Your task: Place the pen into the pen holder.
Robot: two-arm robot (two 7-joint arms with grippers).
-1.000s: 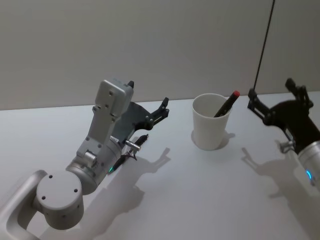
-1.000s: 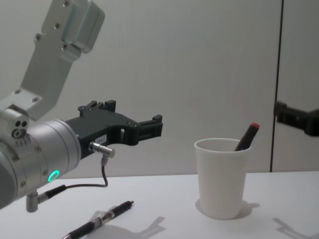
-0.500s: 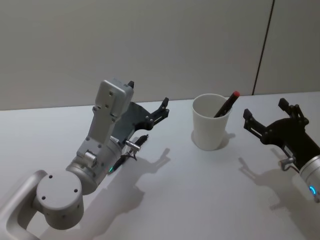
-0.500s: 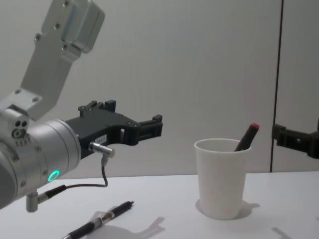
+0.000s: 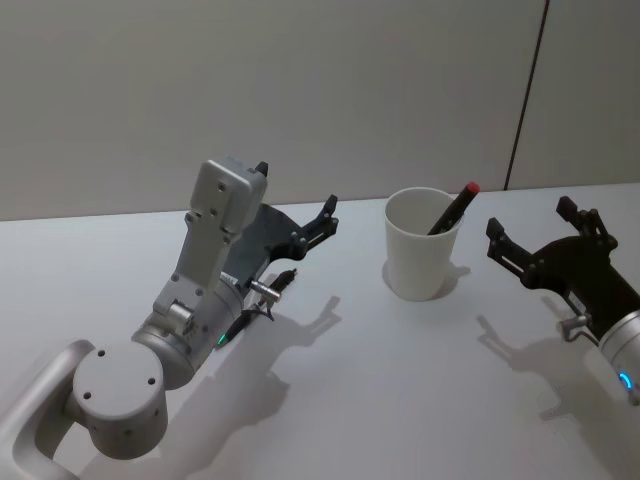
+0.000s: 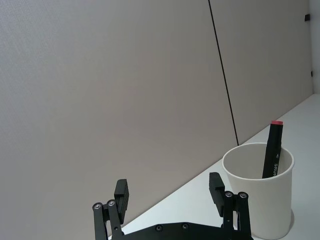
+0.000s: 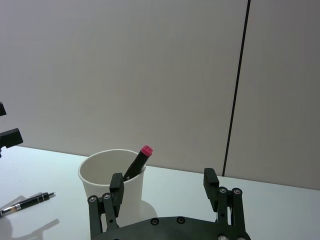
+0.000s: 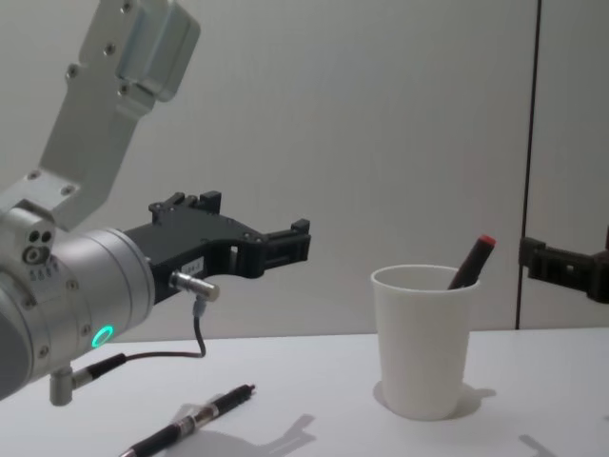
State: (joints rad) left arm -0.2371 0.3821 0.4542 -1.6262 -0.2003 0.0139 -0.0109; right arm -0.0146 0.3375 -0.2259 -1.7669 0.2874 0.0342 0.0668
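Note:
The pen holder (image 5: pixel 422 250) is a white paper cup standing on the table, also in the chest view (image 8: pixel 423 347). A black marker with a red cap (image 5: pixel 452 208) leans inside it. A slim black pen (image 8: pixel 195 419) lies flat on the table under my left arm, partly hidden in the head view (image 5: pixel 237 324). My left gripper (image 5: pixel 328 216) hovers open and empty above the table, left of the cup (image 6: pixel 257 200). My right gripper (image 5: pixel 530 220) hangs open and empty right of the cup (image 7: pixel 112 182), apart from it.
A plain wall with one dark vertical seam (image 5: pixel 527 95) stands right behind the white table (image 5: pixel 400 380). My left arm's silver elbow (image 5: pixel 215 215) rises over the lying pen. Open table lies in front of the cup.
From a second ago my right gripper dropped lower and shifted slightly sideways, then held still. The left arm, both pens and the cup kept their places.

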